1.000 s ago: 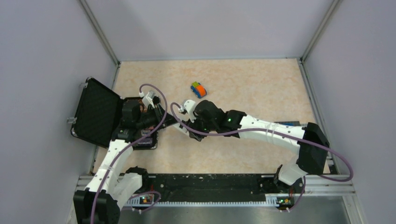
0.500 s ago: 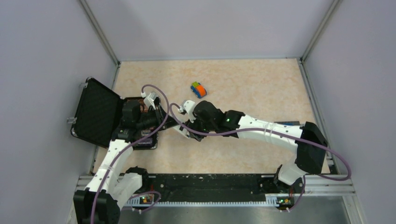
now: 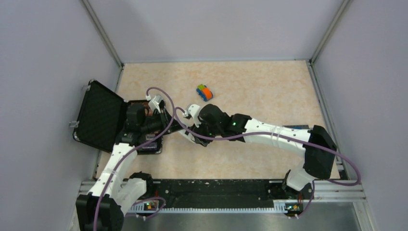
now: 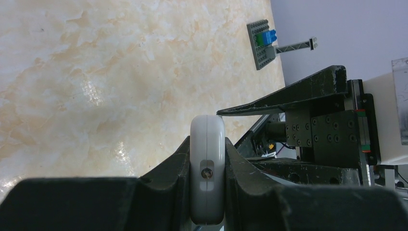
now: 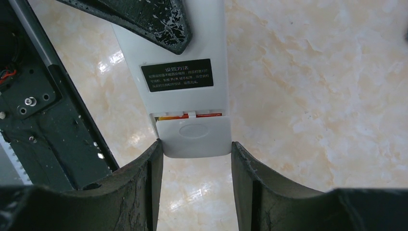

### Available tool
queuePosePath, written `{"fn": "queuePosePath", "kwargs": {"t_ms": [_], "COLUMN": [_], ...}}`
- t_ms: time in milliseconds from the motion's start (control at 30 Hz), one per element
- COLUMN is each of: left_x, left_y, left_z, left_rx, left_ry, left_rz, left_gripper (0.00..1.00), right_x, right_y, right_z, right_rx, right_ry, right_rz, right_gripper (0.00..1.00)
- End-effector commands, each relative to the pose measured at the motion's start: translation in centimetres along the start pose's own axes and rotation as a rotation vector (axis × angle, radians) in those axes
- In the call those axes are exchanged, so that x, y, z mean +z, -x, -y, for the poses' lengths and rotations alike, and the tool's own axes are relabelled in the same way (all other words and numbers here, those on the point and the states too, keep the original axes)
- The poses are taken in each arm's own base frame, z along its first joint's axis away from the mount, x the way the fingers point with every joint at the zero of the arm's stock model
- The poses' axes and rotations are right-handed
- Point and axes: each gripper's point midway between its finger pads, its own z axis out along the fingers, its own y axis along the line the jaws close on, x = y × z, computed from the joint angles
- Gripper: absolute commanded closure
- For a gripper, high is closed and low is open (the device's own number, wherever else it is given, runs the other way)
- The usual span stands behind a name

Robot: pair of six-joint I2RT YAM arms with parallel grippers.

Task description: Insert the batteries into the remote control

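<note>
The white remote control [image 5: 178, 57] hangs above the table with its plain back facing the right wrist camera, a black label on it. My left gripper [image 4: 207, 159] is shut on the remote [image 4: 207, 168], seen edge-on between its fingers. The battery cover [image 5: 194, 137] sits slightly slid out, and a strip of the orange-red battery [image 5: 192, 116] shows in the gap. My right gripper [image 5: 194, 149] has its fingertips pressed against both sides of the cover. The blue battery is hidden. From above, both grippers meet at the remote [image 3: 188, 135].
An orange, blue and green toy car [image 3: 204, 92] lies further back on the table. An open black case [image 3: 98, 115] stands at the left edge. A grey baseplate with a blue brick [image 4: 262, 43] rests near the right arm. The black rail [image 3: 216, 190] runs along the front.
The right arm has moved down a little. The left arm holds still with the remote.
</note>
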Motion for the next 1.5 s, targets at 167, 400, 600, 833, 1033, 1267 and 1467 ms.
{"fn": "queuePosePath", "kwargs": {"t_ms": [167,400,600,833,1033,1267,1467], "left_x": [-0.3,-0.3,-0.2,-0.3,-0.3,-0.4,-0.3], "left_y": [1.2,1.1,0.9,1.5,1.9,1.9,1.9], "left_z": [2.3,2.6,2.5,2.2,2.2,1.9,1.9], "left_rx": [0.094,0.099,0.091,0.106,0.12,0.122,0.113], "left_ry": [-0.087,-0.104,-0.107,-0.071,-0.065,-0.051,-0.049], "left_rz": [0.011,0.001,-0.006,0.027,0.046,0.046,0.045], "left_gripper": [1.0,1.0,1.0,1.0,1.0,1.0,1.0], "right_x": [-0.1,0.1,0.0,0.2,0.1,0.2,0.3], "right_y": [3.0,2.9,3.1,2.3,2.1,2.1,2.0], "right_z": [-1.1,-1.2,-1.2,-1.3,-1.5,-1.7,-1.7], "right_rx": [-0.024,-0.029,-0.029,-0.033,-0.038,-0.038,-0.038], "right_ry": [0.04,0.044,0.042,0.054,0.063,0.076,0.078], "right_rz": [0.07,0.06,0.066,0.038,0.03,0.027,0.024], "right_gripper": [0.58,0.58,0.58,0.58,0.59,0.59,0.59]}}
